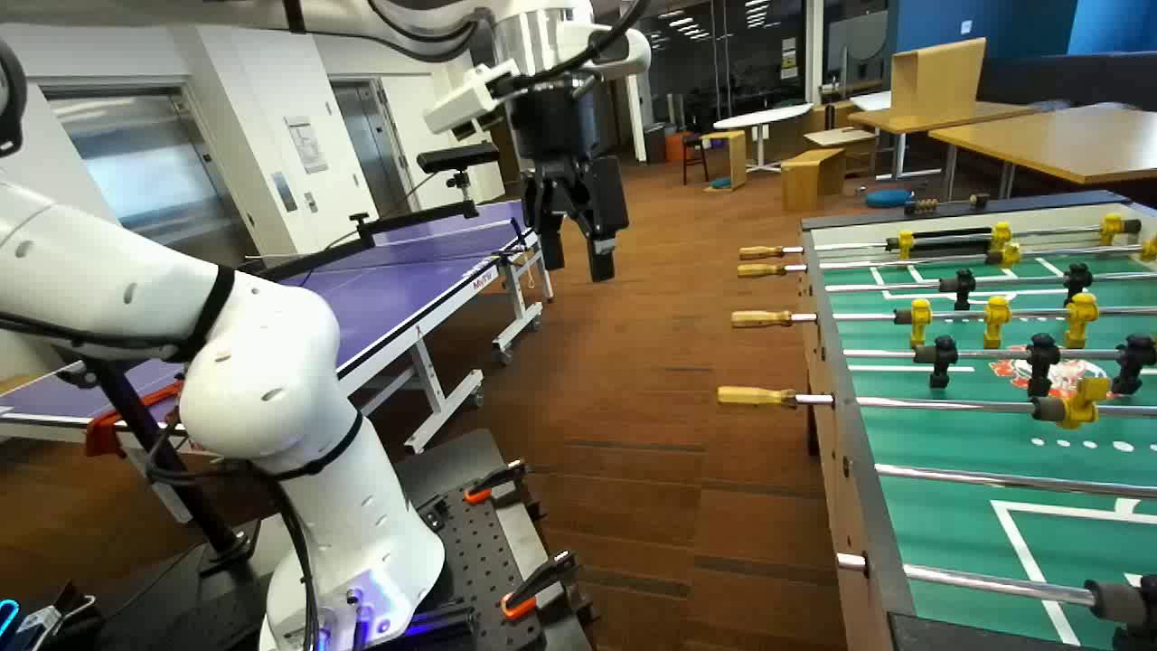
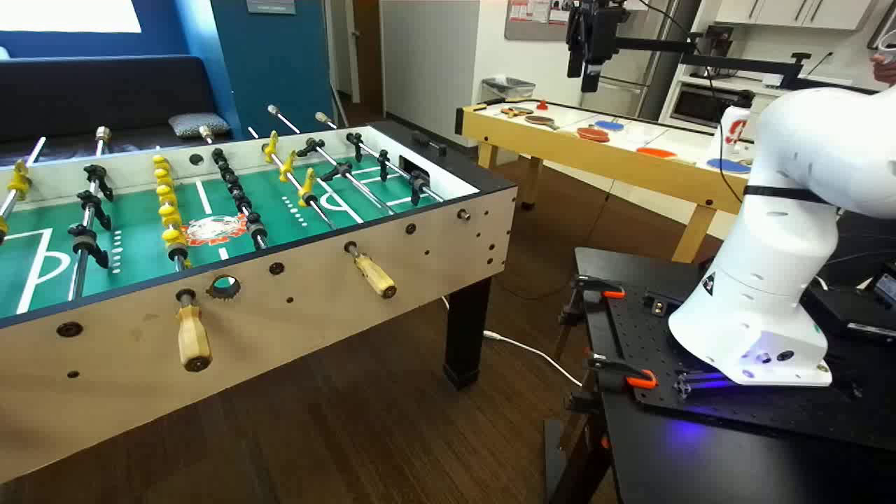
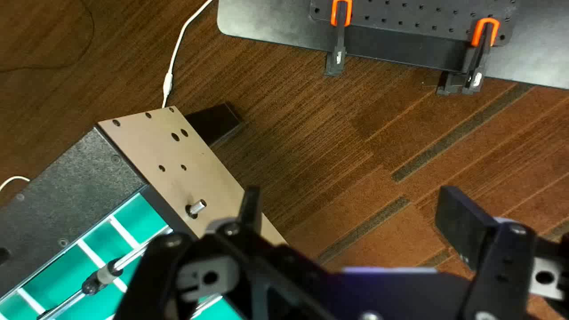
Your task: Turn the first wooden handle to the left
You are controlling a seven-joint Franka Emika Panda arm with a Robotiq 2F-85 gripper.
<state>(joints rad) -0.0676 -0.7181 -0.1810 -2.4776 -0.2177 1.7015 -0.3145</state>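
Observation:
Several pale wooden handles stick out from the side of a foosball table. The nearest wooden handle (image 1: 757, 396) is on a rod with a yellow player; it also shows in an exterior view (image 2: 376, 278), angled down toward the floor. A further wooden handle (image 2: 194, 341) points down beside it, and more handles (image 1: 761, 318) line up behind. My gripper shows in both exterior views (image 1: 577, 258) (image 2: 582, 78), pointing down, high above the floor and apart from the handles. In the wrist view the gripper (image 3: 350, 191) is open, with only floor between its fingers. No wooden handle shows there.
The foosball table (image 2: 448, 245) has a bare rod end (image 3: 198, 206) near its corner. The black robot table (image 3: 275, 26) carries orange-tipped clamps (image 3: 340, 26). A ping-pong table (image 1: 389, 280) and a wooden-sided game table (image 2: 588, 150) stand nearby. A white cable (image 3: 168, 82) lies on the floor.

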